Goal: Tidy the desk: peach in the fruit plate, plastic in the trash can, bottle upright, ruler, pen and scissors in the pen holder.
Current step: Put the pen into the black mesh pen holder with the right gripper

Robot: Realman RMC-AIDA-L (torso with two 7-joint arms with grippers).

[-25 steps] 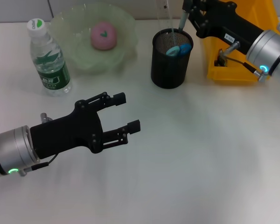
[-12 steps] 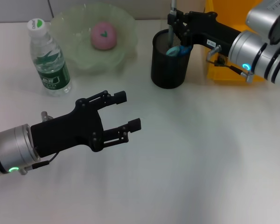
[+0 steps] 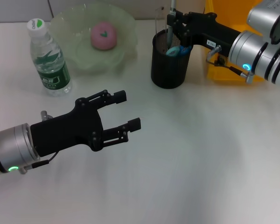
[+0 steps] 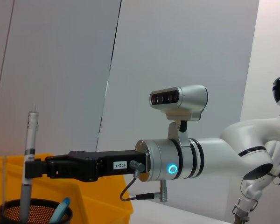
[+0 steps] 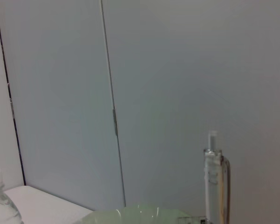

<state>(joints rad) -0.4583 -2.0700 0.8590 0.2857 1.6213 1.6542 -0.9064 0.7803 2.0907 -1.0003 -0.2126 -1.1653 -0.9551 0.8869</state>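
Two arms show, and you'll find almost nothing changed from half a second back. Your right gripper (image 3: pixel 171 24) stays clamped on the pen (image 3: pixel 170 21), upright in the pen holder (image 3: pixel 170 63). Your left gripper (image 3: pixel 129 111) hovers open over the desk (image 3: pixel 200 154). Only the left wrist view shows the pen's full height (image 4: pixel 28 163).

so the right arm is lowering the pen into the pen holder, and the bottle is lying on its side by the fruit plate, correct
Not quite. The bottle stands upright beside the fruit plate, cap up, as the head view shows. The rest holds: the right gripper holds the pen upright with its tip inside the pen holder. The left gripper hovers open over the table.
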